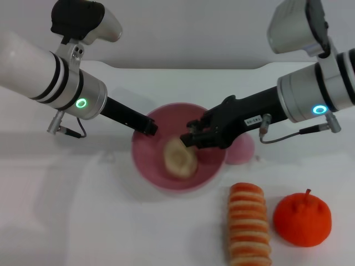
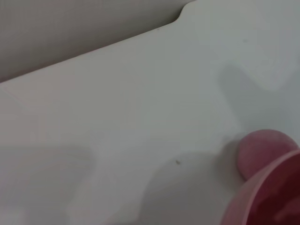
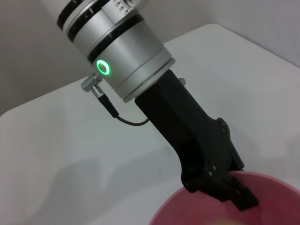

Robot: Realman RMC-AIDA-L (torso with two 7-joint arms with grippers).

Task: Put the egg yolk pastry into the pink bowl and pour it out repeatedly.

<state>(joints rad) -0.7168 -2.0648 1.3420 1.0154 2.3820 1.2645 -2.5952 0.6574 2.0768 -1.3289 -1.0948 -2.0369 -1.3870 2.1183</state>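
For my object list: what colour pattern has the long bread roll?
The bread roll has orange and cream stripes, clearest in the head view.

Lighting bright, even, diffuse. Table (image 1: 83,221) near-white, mild washout. Soft shadows under both arms and round bowl (image 1: 145,160), below right gripper (image 1: 191,138). Left wrist view soft, low contrast. Left gripper (image 3: 234,194) sharp; bowl rim beside it blurred.

Pink bowl (image 2: 269,197) rim seen in part; small pink dome (image 2: 262,151) just beside it, on white table (image 2: 140,117) w/ notched edge.
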